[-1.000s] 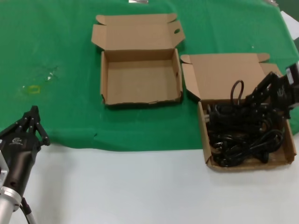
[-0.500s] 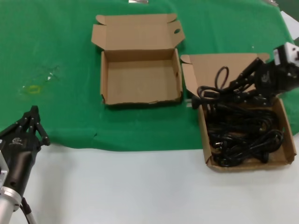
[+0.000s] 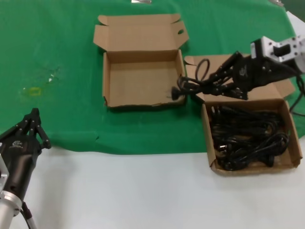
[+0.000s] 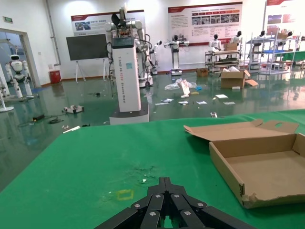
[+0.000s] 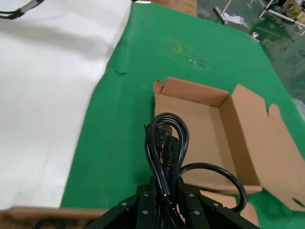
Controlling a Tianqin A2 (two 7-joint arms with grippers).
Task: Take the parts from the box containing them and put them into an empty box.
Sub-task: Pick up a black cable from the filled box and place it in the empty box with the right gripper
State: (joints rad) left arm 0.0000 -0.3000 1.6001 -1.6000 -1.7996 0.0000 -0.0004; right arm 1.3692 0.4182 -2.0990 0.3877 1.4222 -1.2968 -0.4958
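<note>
Right gripper [image 3: 214, 85] clamps a limp, light cord [image 3: 198, 81] mid-bundle, loops drooping beside the empty box [image 3: 143, 78]; left gripper [image 3: 32, 125] idle, closed.

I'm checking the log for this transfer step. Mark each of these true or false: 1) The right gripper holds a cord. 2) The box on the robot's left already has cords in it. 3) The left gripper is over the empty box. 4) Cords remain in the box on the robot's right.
1) True: the right gripper is shut on a coiled cord, held in the air.
2) False: the left box is empty.
3) False: the left gripper is parked at the near left edge of the green mat, away from both boxes.
4) True: a pile of cords lies in the right box.
</note>
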